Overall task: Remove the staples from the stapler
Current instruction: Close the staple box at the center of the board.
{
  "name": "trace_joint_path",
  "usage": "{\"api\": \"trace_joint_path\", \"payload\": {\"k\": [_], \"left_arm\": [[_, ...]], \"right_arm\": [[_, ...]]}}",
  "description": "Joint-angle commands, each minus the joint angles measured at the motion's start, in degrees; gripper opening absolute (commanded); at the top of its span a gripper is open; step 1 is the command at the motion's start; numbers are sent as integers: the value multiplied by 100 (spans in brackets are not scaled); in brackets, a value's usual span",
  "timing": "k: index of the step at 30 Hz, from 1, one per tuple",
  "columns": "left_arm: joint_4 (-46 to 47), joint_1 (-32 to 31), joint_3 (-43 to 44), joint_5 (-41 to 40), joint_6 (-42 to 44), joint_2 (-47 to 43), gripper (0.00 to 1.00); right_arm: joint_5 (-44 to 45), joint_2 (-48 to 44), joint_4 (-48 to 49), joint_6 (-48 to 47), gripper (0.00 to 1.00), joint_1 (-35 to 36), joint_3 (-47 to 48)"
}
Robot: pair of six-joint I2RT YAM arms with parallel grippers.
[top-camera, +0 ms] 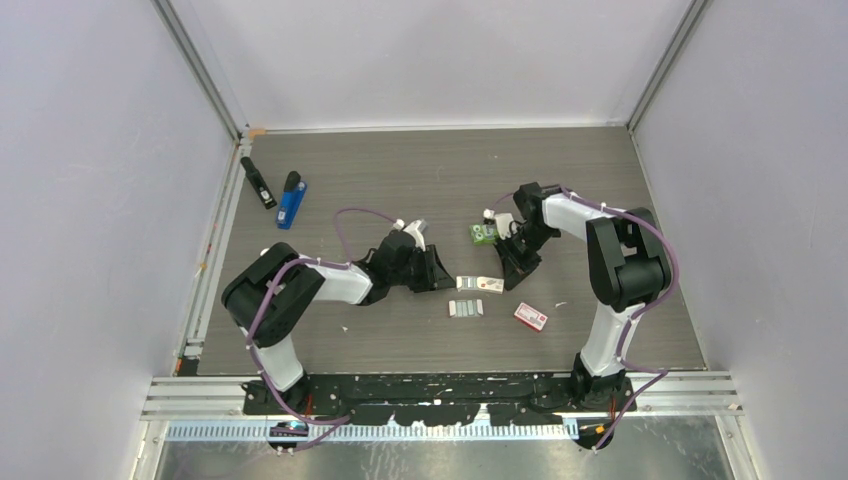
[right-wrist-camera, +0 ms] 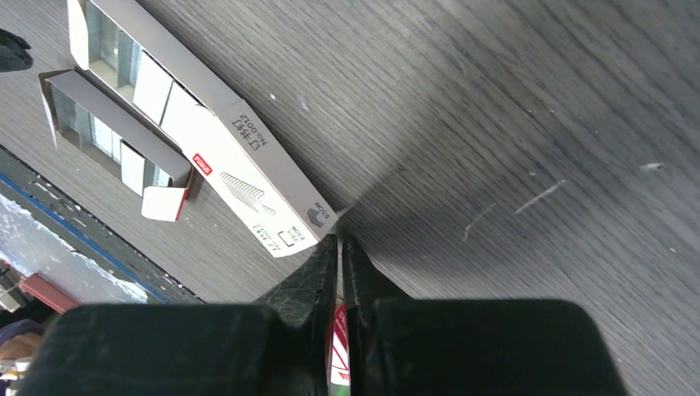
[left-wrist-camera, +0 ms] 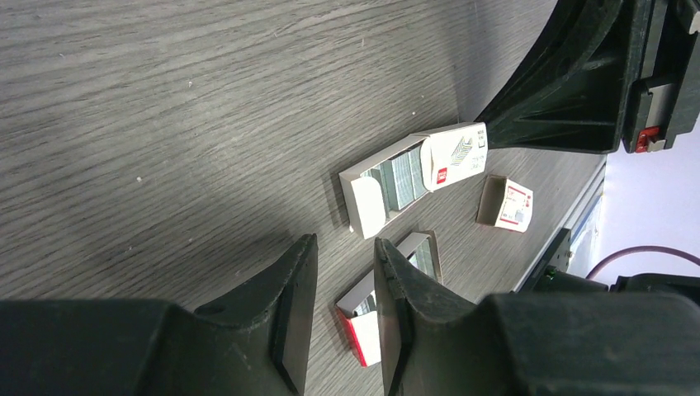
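Left gripper (left-wrist-camera: 343,262): fingers a narrow gap apart with nothing between them, low over the table (top-camera: 420,170), pointing at the boxes. Right gripper (right-wrist-camera: 339,242): fingers pressed together, tips touching the near corner of the long white box (right-wrist-camera: 248,157). We see a red-and-green sliver deep in the slit between the right fingers. We cannot tell what it is or whether it is gripped.

Staples (left-wrist-camera: 402,177): grey strips lie in the open end of that white box, whose sleeve is slid partway off. More grey strips sit in a second open tray (top-camera: 467,308) just beside it, on the side nearer the arm bases, with a red flap at one end. The small red-and-white box (top-camera: 531,317) sits near the tray, to its right and not touching it. The green packet (top-camera: 484,234) lies just left of the right arm's wrist, further back than the boxes.

The black stapler (top-camera: 258,183) and blue stapler (top-camera: 291,200) lie side by side at the far left of the table, well apart from both grippers and the boxes. We cannot tell whether either holds strips.
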Motion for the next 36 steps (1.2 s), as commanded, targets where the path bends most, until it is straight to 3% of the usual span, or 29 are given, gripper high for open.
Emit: {"api": "trace_joint_path", "payload": {"k": [1, 7, 14, 36], "left_arm": [[-6, 18, 89, 35, 72, -366, 34], [-20, 16, 12, -65, 95, -574, 36], [-1, 18, 76, -89, 89, -479, 36], [131, 16, 376, 80, 7, 152, 32]], "right_arm": [[455, -324, 241, -162, 13, -76, 133], [584, -696, 225, -239, 14, -195, 102], [105, -880, 251, -193, 14, -205, 66], [94, -173, 10, -236, 14, 5, 109]]}}
